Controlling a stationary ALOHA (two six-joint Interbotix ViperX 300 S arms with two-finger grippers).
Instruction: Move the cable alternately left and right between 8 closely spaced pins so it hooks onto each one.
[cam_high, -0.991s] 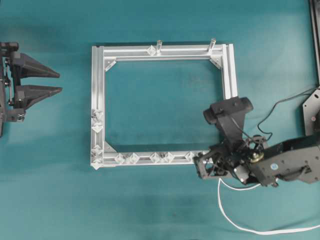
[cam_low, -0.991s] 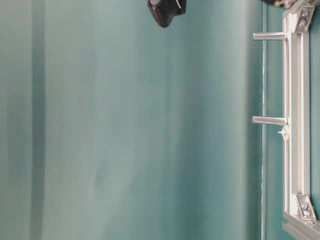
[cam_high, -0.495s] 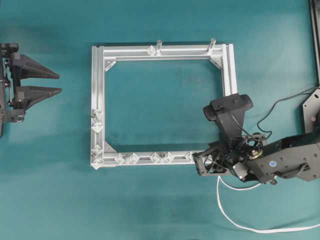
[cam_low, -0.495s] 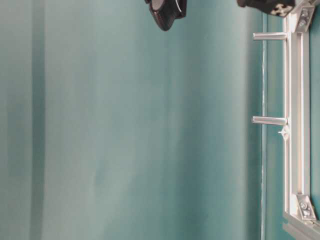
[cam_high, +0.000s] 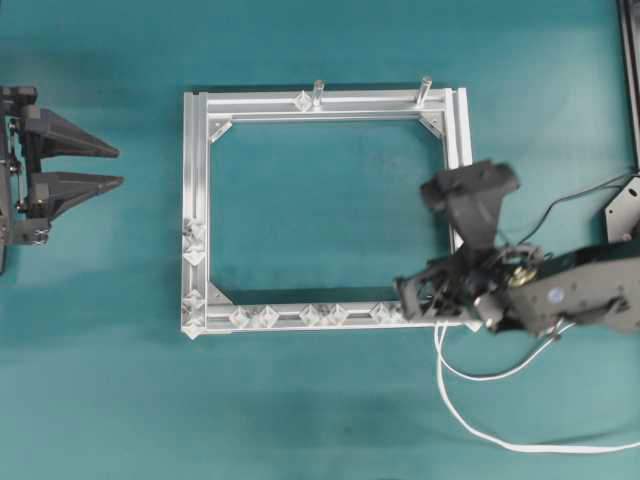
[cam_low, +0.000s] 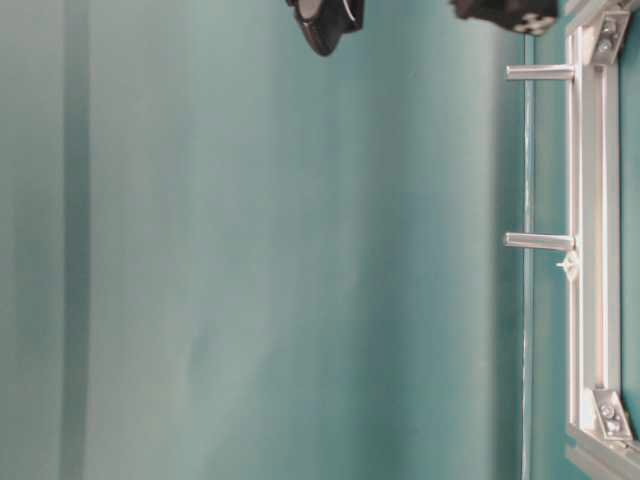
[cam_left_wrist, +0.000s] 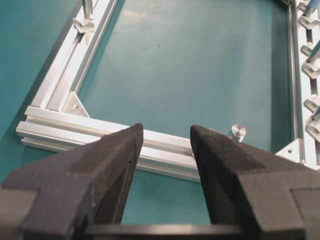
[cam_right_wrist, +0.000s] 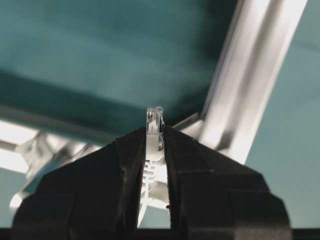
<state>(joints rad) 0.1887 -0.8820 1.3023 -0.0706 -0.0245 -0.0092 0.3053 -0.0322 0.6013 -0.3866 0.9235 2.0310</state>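
The square silver frame (cam_high: 200, 150) lies mid-table, with small translucent pins (cam_high: 312, 315) spaced along its near rail and lower left rail. My right gripper (cam_high: 406, 298) hovers over the frame's near right corner, shut on the pale plug (cam_right_wrist: 154, 119) of the white cable (cam_high: 470, 420). From there the cable trails off toward the table's near right side. The plug's tip pokes out above the black fingertips (cam_right_wrist: 131, 145), in front of the blurred frame corner (cam_right_wrist: 250, 75). My left gripper (cam_high: 120, 166) rests open at the far left, off the frame, with nothing between its fingers (cam_left_wrist: 120, 150).
Two upright metal posts (cam_high: 318, 92) (cam_high: 424, 88) stand on the far rail and also show in the table-level view (cam_low: 540, 241). Thin black wires (cam_high: 570, 200) run to the right arm. The left wrist view looks across a frame rail (cam_left_wrist: 165, 145) with a short post (cam_left_wrist: 237, 132).
My right gripper has moved away from the table's near edge, from just outside the frame's near right corner to over it, carrying the plug. The cable's loop shifted with it. The left arm stayed still.
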